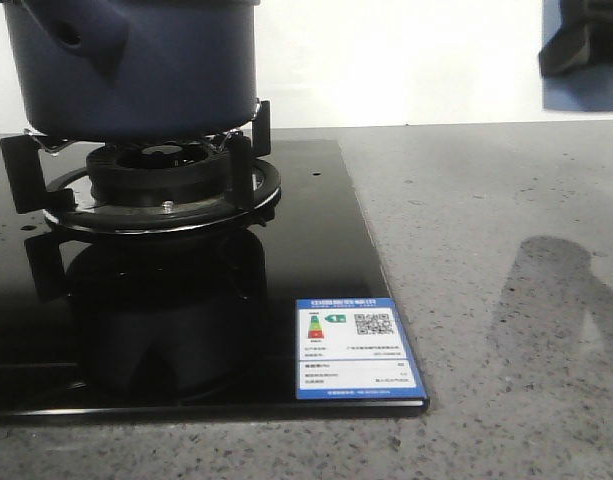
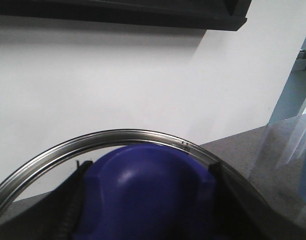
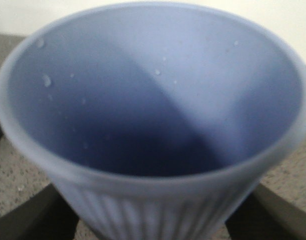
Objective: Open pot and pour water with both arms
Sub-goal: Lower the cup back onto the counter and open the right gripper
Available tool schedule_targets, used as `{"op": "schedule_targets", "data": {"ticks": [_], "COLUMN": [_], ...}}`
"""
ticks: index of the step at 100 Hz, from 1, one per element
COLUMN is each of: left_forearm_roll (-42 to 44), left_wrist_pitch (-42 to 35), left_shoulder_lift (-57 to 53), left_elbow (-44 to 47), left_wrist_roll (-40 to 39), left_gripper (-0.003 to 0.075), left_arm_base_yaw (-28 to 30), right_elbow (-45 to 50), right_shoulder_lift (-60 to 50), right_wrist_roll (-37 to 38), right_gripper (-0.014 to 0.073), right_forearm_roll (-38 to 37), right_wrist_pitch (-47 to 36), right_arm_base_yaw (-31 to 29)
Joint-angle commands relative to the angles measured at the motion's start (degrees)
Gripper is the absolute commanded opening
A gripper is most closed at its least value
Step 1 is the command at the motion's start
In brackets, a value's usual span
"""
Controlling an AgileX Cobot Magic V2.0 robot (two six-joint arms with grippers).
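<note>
The dark navy pot (image 1: 136,65) stands on the burner at the top left of the front view, its handle stub (image 1: 71,35) facing me; its top is cut off. My left gripper (image 2: 148,167) is shut on the blue knob (image 2: 148,200) of a glass lid with a steel rim (image 2: 133,136), held up in front of the white wall. My right gripper (image 3: 150,212) is shut on a pale blue ribbed cup (image 3: 153,100), whose inside shows only a few droplets. In the front view the cup (image 1: 586,95) and right gripper (image 1: 576,45) hang at the top right.
The burner grate (image 1: 166,185) sits on a black glass stove top (image 1: 186,330) with a blue energy label (image 1: 354,348) at its front right corner. Grey stone counter (image 1: 506,300) lies to the right. A dark shelf (image 2: 143,12) runs above the lid.
</note>
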Motion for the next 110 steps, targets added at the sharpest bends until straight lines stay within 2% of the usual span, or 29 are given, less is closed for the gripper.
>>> {"op": "schedule_targets", "data": {"ticks": [1,21,43,82,89,104,110], "left_forearm_roll": [-5.0,-5.0,-5.0,-5.0,-5.0,-5.0,-5.0], "left_wrist_pitch": [-0.1,-0.1,-0.1,-0.2,-0.2,-0.2,-0.2], "left_shoulder_lift": [-2.0,-2.0,-2.0,-2.0,-2.0,-2.0,-2.0], "left_elbow": [-1.9,-1.9,-1.9,-1.9,-1.9,-1.9,-1.9], "left_wrist_roll": [0.2,0.2,0.2,0.4,0.4,0.9,1.0], "left_gripper": [0.0316,0.0316,0.0316,0.0316,0.0316,0.0316,0.0316], "left_arm_base_yaw": [0.3,0.3,0.3,0.3,0.3,0.3,0.3], "right_elbow": [-1.5,-1.8,-1.8,-1.8,-1.8,-1.8,-1.8], "right_shoulder_lift": [0.6,4.2,7.1,9.6,9.6,9.6,9.5], "right_wrist_roll": [-2.0,-5.6,-10.8,-12.5,-12.5,-12.4,-12.3], "right_gripper": [0.0392,0.0392,0.0392,0.0400,0.0442,0.0619,0.0640], "right_forearm_roll": [-0.1,0.8,10.0,10.1,10.1,10.1,10.1], "right_wrist_pitch": [-2.0,-5.5,-13.0,-13.9,-13.9,-13.9,-13.9], "right_arm_base_yaw": [-0.3,-1.1,-4.6,-5.0,-5.0,-5.0,-5.0]}}
